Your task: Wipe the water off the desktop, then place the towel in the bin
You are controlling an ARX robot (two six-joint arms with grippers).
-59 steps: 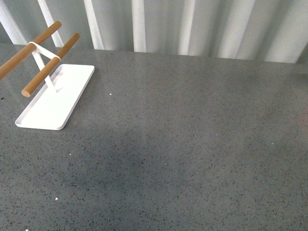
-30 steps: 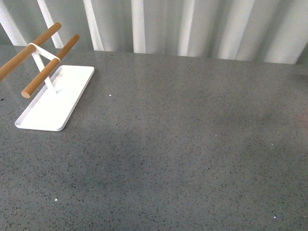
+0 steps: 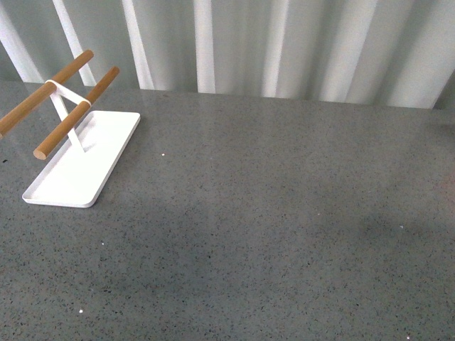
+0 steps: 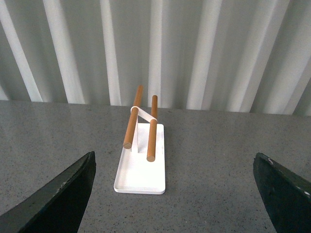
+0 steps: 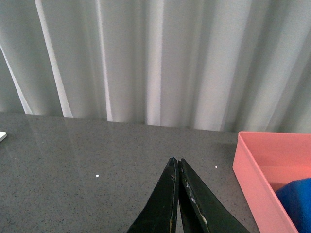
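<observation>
Towel is already inside the pink bin, only its blue corner shows in the right wrist view. Right gripper is clenched on nothing, hanging above the desktop; left gripper is spread wide, empty, facing the white tray with the wooden rack. Versus a second ago the front camera tilted slightly and the dark shadow patch drifted right; no puddle visible, so task looks basically done

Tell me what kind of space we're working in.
Probably a staged test bench, not a home: a bare speckled desktop, a plain white curtain behind it, and a white towel rack and pink bin.
</observation>
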